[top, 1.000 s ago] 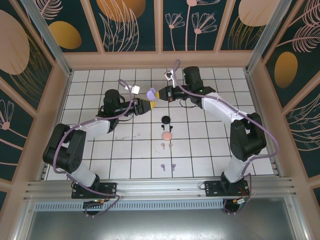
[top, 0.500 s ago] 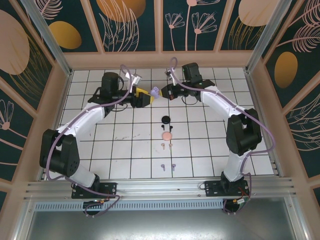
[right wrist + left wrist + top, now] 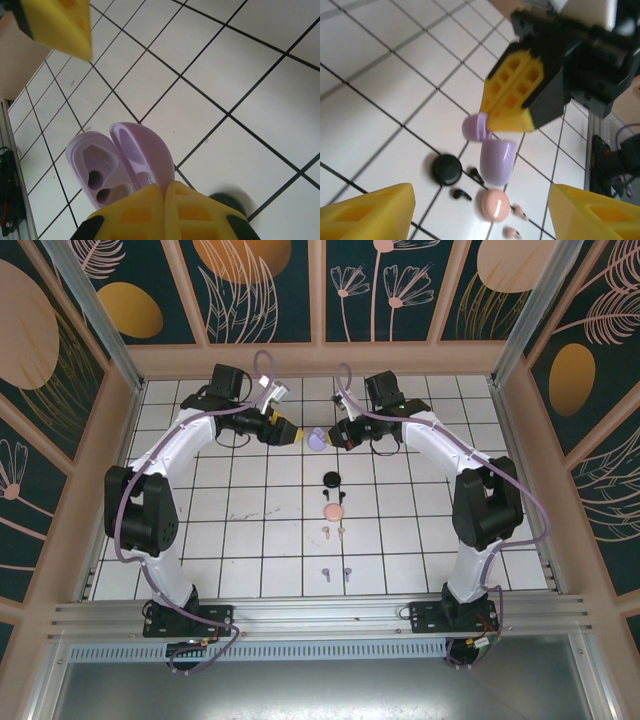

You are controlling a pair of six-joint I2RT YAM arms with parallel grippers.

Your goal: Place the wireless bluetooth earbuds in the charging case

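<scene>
Two things differ from a second ago: the left gripper [image 3: 291,432] has swung from the middle tiles up towards the back row, and its jaws, then about half open at the case, now stand well apart with nothing between them. The right gripper [image 3: 337,434] keeps its fingers pressed together on the lid of the purple charging case [image 3: 120,167], which hangs open with both sockets empty; whether it rests on the floor or is held just above it I cannot tell.

The lid looks dealt with, so the left arm seems about to take hold of the case. The purple earbuds [image 3: 336,573] lie well apart from the case, nearest the arm bases. Between them and the case sit the pink earbuds [image 3: 334,531], a pink case [image 3: 333,511], the black earbuds [image 3: 469,185] and a black case [image 3: 331,479], all in one short column.

The floor [image 3: 420,530] is white tile with dark grout. Wooden framing and dark panels [image 3: 260,290] painted with flowers and orange discs enclose it, and an aluminium rail [image 3: 320,612] runs along the near edge
</scene>
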